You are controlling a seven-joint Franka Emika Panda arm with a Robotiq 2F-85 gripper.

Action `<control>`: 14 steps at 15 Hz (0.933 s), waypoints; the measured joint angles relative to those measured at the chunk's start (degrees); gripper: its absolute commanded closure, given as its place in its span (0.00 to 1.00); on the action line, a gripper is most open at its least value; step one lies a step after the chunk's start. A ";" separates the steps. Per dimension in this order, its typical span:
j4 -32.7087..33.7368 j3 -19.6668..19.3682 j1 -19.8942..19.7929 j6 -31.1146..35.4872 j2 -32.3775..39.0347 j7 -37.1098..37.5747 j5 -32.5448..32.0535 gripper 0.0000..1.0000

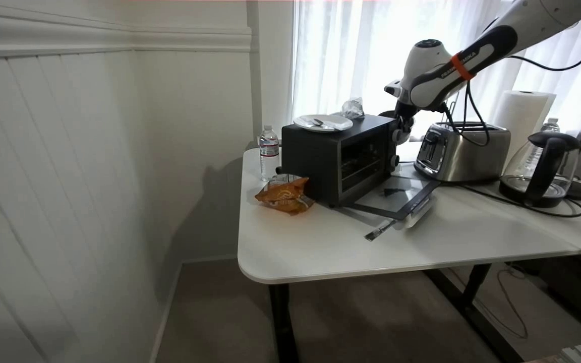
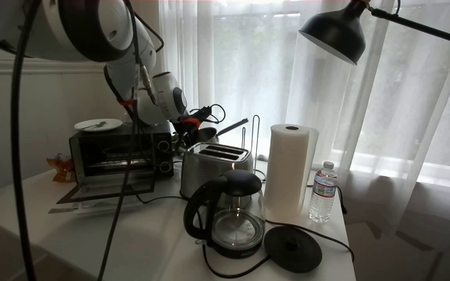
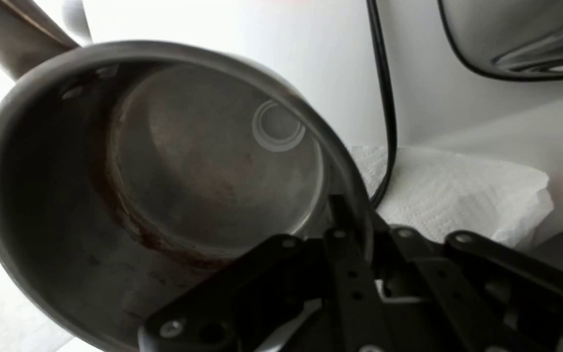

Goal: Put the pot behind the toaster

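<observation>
The silver metal pot (image 3: pixel 208 166) fills the left of the wrist view, with brown stains inside and its handle (image 3: pixel 17 34) at the upper left. My gripper (image 3: pixel 359 234) is shut on the pot's wall, one finger inside the rim and one outside. In an exterior view the pot (image 2: pixel 208 134) shows beyond the silver pop-up toaster (image 2: pixel 209 171), its handle slanting up right; it looks raised off the table. The gripper (image 2: pixel 184 142) is partly hidden there. In an exterior view the arm reaches down between the oven and the toaster (image 1: pixel 472 156). The toaster's edge also shows in the wrist view (image 3: pixel 530 34).
A black toaster oven (image 1: pixel 315 161) with its door (image 1: pixel 396 194) open carries a white plate (image 1: pixel 315 123). A glass kettle (image 2: pixel 236 226), a paper towel roll (image 2: pixel 287 171) and a water bottle (image 2: pixel 323 193) stand near the toaster. A black cord (image 3: pixel 384 93) and a paper towel (image 3: pixel 457 186) lie below the gripper.
</observation>
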 measured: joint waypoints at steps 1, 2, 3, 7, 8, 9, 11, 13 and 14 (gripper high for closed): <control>0.00 0.00 0.22 -0.53 0.39 0.05 0.00 0.98; 0.05 0.00 0.37 -1.15 0.66 0.06 0.00 0.98; 0.07 0.00 0.41 -1.72 0.77 0.06 0.01 0.98; 0.07 -0.20 0.02 -2.32 0.80 0.06 0.08 0.98; 0.07 -0.20 -0.14 -2.35 0.80 0.04 0.17 0.98; 0.07 -0.19 -0.30 -2.40 0.80 0.03 0.25 0.93; -0.14 -0.19 -0.36 -2.42 1.03 0.04 0.25 0.93; -0.16 -0.17 -0.31 -2.42 1.46 0.04 0.25 0.93; -0.16 -0.16 -0.31 -2.42 1.54 0.04 0.25 0.93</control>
